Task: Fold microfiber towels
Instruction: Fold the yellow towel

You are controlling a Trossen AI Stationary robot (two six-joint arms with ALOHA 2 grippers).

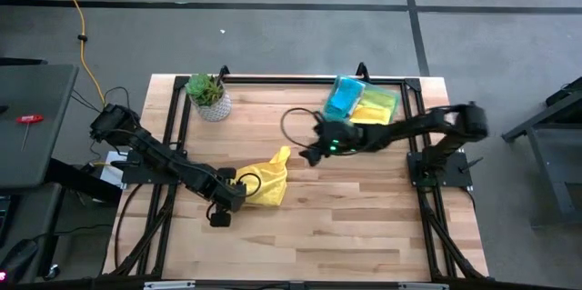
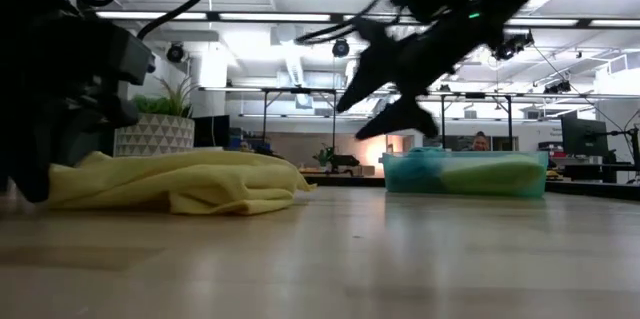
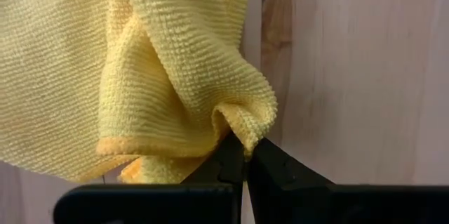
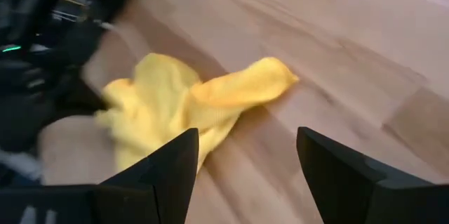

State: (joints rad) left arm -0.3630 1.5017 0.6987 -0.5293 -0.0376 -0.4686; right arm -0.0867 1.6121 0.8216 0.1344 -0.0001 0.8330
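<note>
Below me, a wooden worktop [image 1: 364, 226] is filling most of the overhead view, with my two dark arms reaching in from either side. Toward the far edge, a translucent green tray [image 1: 364, 101] is holding folded towels, teal-blue beside lime green and yellow. Near the middle of the worktop, a yellow microfiber towel [image 1: 264, 181] is lying crumpled in a loose heap, one corner pointing toward the tray. My left gripper [image 1: 229, 195] is resting low at the towel's near-left edge, its fingers pressed together and pinching a fold of the yellow cloth. My right gripper [image 1: 312, 152] is hovering above the worktop between the towel and the tray, its fingers spread wide and holding nothing. At the far left corner, a small potted plant [image 1: 209, 95] in a patterned white pot is standing upright.
</note>
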